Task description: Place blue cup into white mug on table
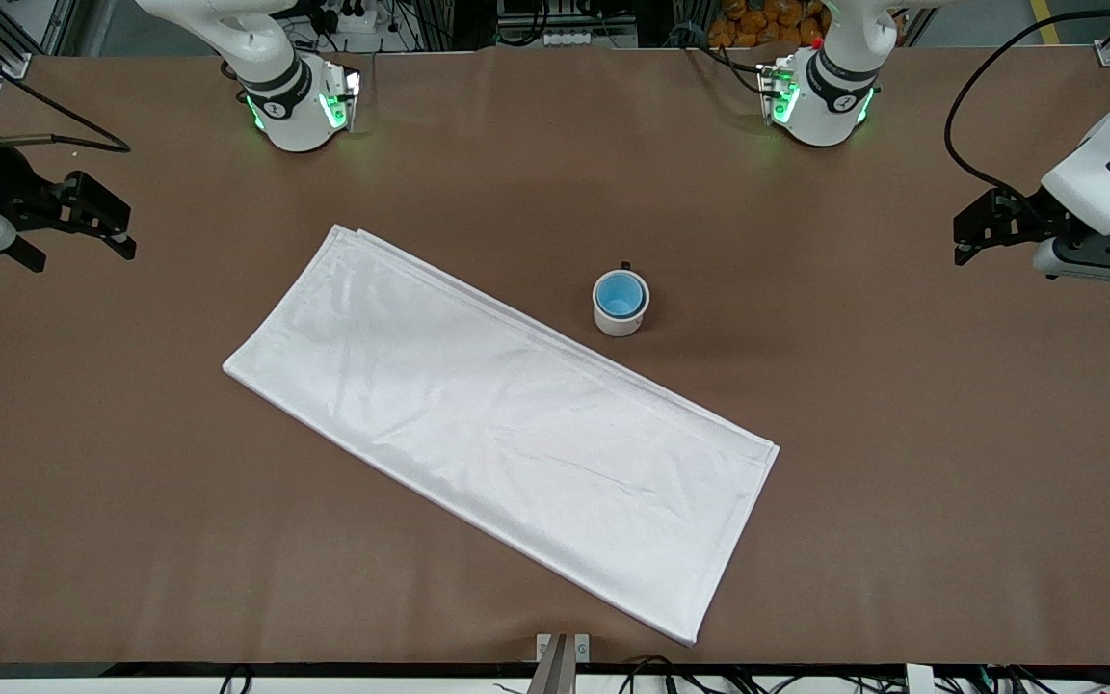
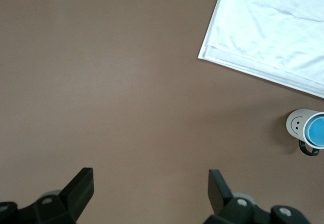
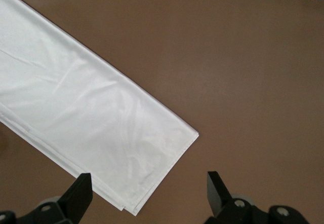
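Observation:
The blue cup sits inside the white mug, which stands upright on the brown table beside the long edge of a white cloth. In the left wrist view the mug shows a small face mark and a black handle, with the blue cup in it. My left gripper hangs open over the left arm's end of the table, well away from the mug; between its fingers is only bare table. My right gripper hangs open and empty over the right arm's end of the table.
A large folded white cloth lies diagonally across the middle of the table, with one corner under the right wrist camera and another in the left wrist view. Both arm bases stand along the table edge farthest from the front camera.

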